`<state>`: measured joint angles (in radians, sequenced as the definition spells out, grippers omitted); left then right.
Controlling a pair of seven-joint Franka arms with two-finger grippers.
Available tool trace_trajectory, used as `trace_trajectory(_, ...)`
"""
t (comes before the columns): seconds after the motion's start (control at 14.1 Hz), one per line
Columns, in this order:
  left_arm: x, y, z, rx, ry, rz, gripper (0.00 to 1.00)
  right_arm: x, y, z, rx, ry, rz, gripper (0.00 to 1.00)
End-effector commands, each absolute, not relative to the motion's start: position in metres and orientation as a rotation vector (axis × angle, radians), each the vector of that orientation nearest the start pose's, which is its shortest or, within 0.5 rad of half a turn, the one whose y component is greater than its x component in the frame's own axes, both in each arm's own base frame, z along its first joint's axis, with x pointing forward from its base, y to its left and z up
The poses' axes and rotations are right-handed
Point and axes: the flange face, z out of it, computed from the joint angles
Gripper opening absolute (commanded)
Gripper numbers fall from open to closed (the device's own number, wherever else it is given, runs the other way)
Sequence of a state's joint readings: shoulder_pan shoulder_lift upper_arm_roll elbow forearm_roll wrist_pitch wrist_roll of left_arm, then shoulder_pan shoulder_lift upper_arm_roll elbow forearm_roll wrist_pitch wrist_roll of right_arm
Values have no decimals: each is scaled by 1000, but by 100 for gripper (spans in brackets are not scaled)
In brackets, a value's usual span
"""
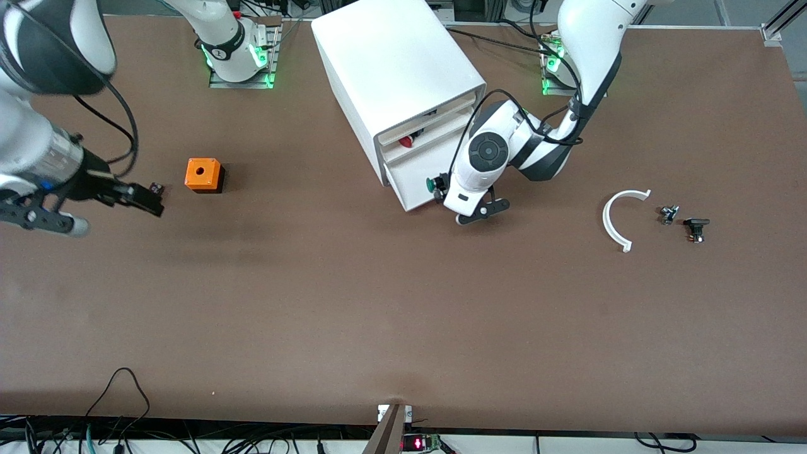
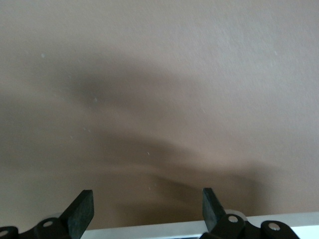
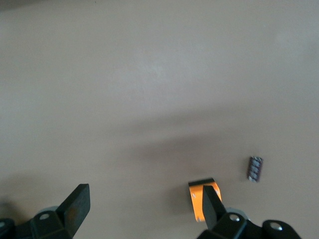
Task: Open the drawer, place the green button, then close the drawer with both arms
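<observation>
Front view: green-capped push button with black body (image 1: 434, 184) sits at the front lip of the wide shallow white plastic lowest drawer (image 1: 421, 180) of the big white box cabinet (image 1: 396, 75), touching the left gripper (image 1: 441, 189); right gripper (image 1: 142, 198) moves above the table near the orange cube with a hole (image 1: 203, 174).

Left wrist view: black pads (image 2: 82, 211) spread wide, nothing between; white drawer edge below; if closing, push squarely, button clear.

Right wrist view: fingers (image 3: 75, 206) apart, empty.
</observation>
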<state>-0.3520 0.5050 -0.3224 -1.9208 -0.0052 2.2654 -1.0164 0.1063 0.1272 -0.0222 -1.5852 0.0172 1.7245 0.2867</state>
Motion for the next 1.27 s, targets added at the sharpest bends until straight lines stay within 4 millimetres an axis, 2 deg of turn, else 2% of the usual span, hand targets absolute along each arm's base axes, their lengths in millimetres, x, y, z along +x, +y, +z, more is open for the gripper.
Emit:
trace_trajectory(0.0, 458, -385, 234, -3068, -551, 344, 97, 552, 59, 586, -3106, 262, -20, 100)
trace_trajectory(0.14, 445, -389, 227, -3056, -522, 369, 97, 529, 63, 596, -3110, 248, -42, 100)
trace_trajectory(0.28, 431, -395, 225, -3060, -535, 436, 97, 520, 61, 597, -3119, 245, -40, 100)
trace_trajectory(0.57, 420, -406, 227, -3064, -545, 476, 98, 512, 37, 605, -3130, 123, -66, 100)
trace_trajectory(0.78, 414, -409, 225, -3064, -531, 491, 98, 519, 38, 598, -3145, 111, -45, 100)
trace_trajectory(0.92, 413, -410, 224, -3066, -550, 517, 98, 525, 34, 602, -3143, 97, -66, 100)
trace_trajectory(0.99, 408, -415, 224, -3068, -555, 542, 98, 535, 35, 608, -3138, 80, -101, 100)
trace_trajectory(1.06, 405, -417, 226, -3070, -555, 553, 98, 558, 35, 609, -3136, 72, -101, 100)
trace_trajectory(1.2, 401, -419, 226, -3053, -555, 594, 98, 573, 29, 617, -3136, 94, -53, 100)
